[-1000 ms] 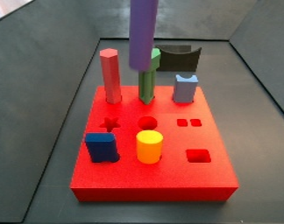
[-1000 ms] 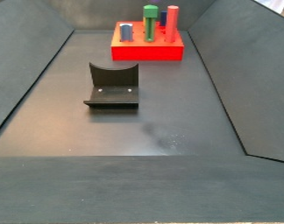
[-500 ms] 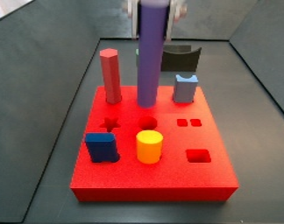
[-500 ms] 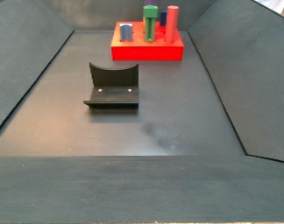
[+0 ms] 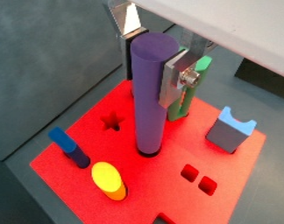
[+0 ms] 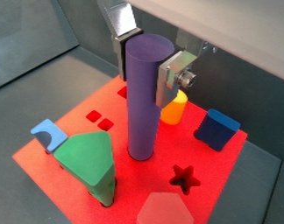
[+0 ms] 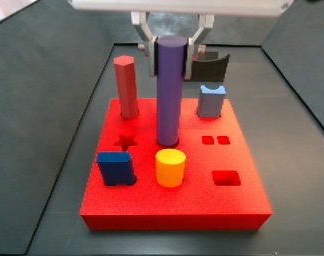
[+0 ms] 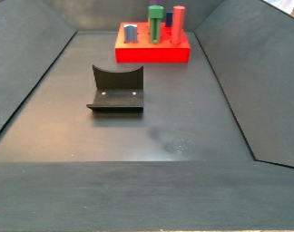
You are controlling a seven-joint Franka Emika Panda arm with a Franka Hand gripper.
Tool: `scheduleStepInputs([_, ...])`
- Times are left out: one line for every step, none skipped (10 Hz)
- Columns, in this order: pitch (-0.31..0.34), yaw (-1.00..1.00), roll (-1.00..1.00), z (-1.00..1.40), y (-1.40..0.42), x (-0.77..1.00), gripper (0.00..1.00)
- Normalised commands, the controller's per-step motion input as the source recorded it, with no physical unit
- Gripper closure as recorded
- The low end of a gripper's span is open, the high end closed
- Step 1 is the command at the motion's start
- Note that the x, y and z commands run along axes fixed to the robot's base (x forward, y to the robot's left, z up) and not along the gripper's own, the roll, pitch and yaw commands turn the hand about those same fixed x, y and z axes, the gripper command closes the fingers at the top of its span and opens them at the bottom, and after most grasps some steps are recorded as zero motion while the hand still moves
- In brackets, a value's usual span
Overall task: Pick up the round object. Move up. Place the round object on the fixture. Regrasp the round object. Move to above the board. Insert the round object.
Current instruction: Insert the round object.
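I work in what looks like a robotics test cell, not a home or shop. Below my gripper (image 7: pixel 172 38) sits a bright red board (image 7: pixel 238 205) with shaped holes and coloured pegs, a purpose-built insertion rig. Around it are plain dark sloping walls and a bare dark floor (image 8: pixel 150 136). Well away from me, the fixture (image 8: pixel 115 89) stands on that floor.

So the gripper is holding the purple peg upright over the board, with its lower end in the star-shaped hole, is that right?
Not quite: the gripper does hold the purple peg upright over the board, but its lower end is right at the round hole; the star-shaped hole is empty beside it, as a wrist view shows.
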Motion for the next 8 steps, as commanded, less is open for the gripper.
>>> scheduleStepInputs([-0.041, -0.01, 0.0, -0.25, -0.03, 0.0, 1.0])
scheduleStepInputs([-0.079, 0.0, 0.0, -0.3, -0.06, 0.0, 1.0])
scheduleStepInputs([-0.081, 0.0, 0.0, -0.32, -0.07, 0.0, 1.0])
scheduleStepInputs([-0.057, 0.0, 0.0, -0.38, -0.15, 0.07, 1.0])
scheduleStepInputs([0.0, -0.03, 0.0, -0.36, -0.21, 0.25, 1.0])
scheduleStepInputs([0.0, -0.03, 0.01, -0.37, -0.19, 0.22, 1.0])
scheduleStepInputs([0.0, 0.0, 0.0, -0.45, -0.12, 0.13, 1.0])
scheduleStepInputs([0.0, 0.0, 0.04, -0.48, -0.06, 0.0, 1.0])
